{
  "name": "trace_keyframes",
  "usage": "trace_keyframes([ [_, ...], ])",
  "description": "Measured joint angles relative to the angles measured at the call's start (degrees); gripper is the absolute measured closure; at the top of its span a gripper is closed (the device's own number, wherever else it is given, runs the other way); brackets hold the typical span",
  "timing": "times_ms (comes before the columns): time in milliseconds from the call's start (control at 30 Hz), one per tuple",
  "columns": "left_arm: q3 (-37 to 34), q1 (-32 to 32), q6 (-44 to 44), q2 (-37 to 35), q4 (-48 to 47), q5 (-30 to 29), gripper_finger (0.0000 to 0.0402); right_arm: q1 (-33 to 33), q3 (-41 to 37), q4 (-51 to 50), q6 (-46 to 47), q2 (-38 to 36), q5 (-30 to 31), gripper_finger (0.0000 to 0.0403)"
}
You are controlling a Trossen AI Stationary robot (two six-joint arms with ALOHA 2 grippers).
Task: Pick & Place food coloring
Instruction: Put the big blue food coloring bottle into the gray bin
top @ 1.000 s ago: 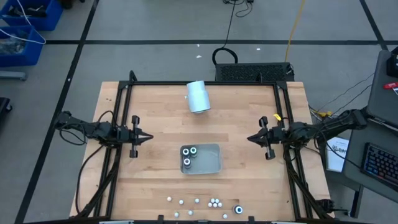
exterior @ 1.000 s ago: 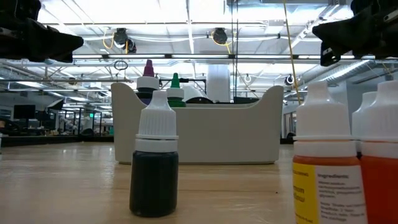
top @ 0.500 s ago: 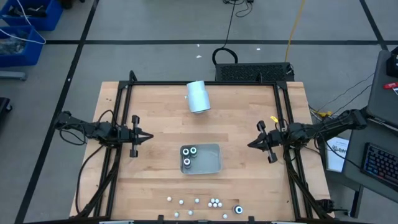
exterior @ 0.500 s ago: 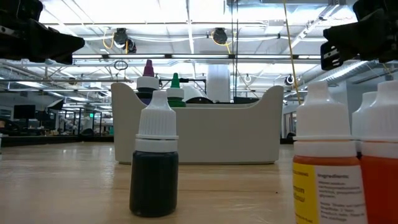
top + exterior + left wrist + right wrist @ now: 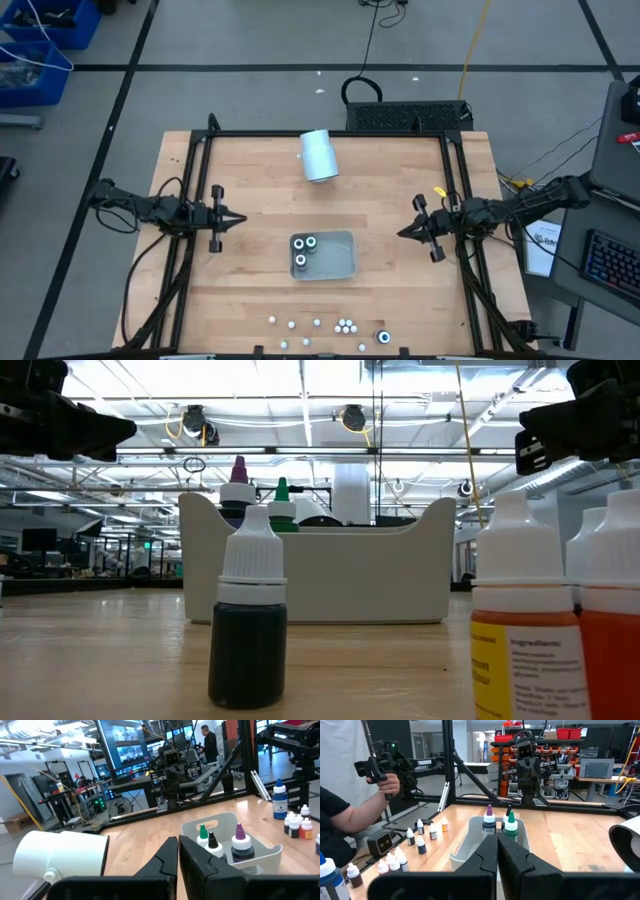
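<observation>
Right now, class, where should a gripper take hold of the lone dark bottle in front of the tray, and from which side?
Probably take the dark bottle by its white cap, straight down from above: it stands upright, with free space either side.

Both arms are matte black with slim jointed links. The left arm (image 5: 150, 208) trails looped black cables at the frame's left. The right arm (image 5: 520, 205) carries a small yellow tag (image 5: 441, 191) near its wrist. Each ends in tapered black fingers (image 5: 520, 862).
</observation>
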Motion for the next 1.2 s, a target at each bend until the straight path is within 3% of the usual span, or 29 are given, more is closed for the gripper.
trace_keyframes([
  [533, -0.07, 0.0, -2.88, 0.02, 0.33, 0.02, 0.0378, 1.41, 1.67, 3.26, 0.09, 3.64, -2.84, 0.0403],
  [600, -0.07, 0.0, -2.53, 0.02, 0.37, 0.0, 0.0378, 3.6, 3.25, 3.89, 0.22, 6.33, -2.21, 0.0403],
  [767, -0.07, 0.0, -3.26, 0.01, 0.37, -0.02, 0.0378, 11.18, 8.12, 6.17, -1.62, 16.7, 5.77, 0.0403],
  [1033, -0.07, 0.0, -3.27, 0.01, 0.37, 0.04, 0.0378, 21.76, 21.4, 6.36, -4.79, 33.4, 11.52, 0.0402],
  [1200, -0.07, -0.01, -3.15, 0.01, 0.37, 0.08, 0.0378, 27.73, 30.11, 1.34, -4.48, 42.55, 13.92, 0.0376],
])
